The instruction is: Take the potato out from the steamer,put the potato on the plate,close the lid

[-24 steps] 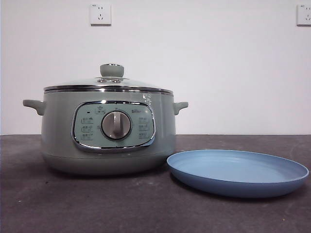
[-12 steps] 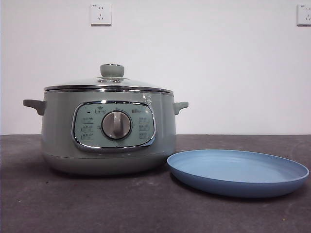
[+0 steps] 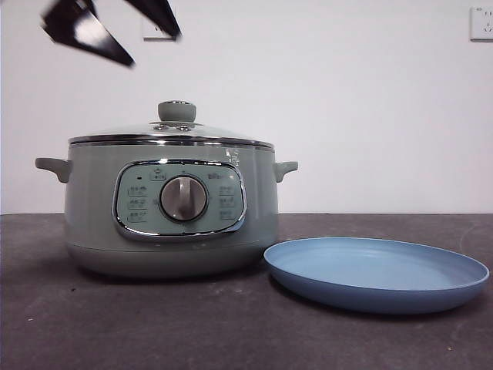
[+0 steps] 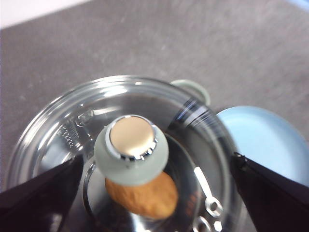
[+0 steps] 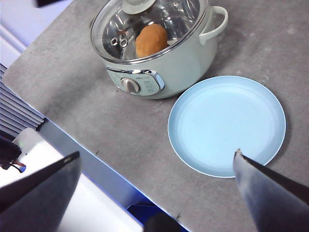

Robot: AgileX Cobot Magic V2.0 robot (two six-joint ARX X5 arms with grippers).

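**Black, wedge-shaped jaws on both arms**

The left end effector (image 4: 154, 193) has two black jaws, each a flat wedge that narrows to a point, with a smooth and slightly glossy surface. In the front view the same end effector (image 3: 127, 35) appears as two dark, sharp-edged blades. The right end effector (image 5: 157, 169) has the same shape, but its jaws look dark grey and blurred. No screws, cables or markings are visible.
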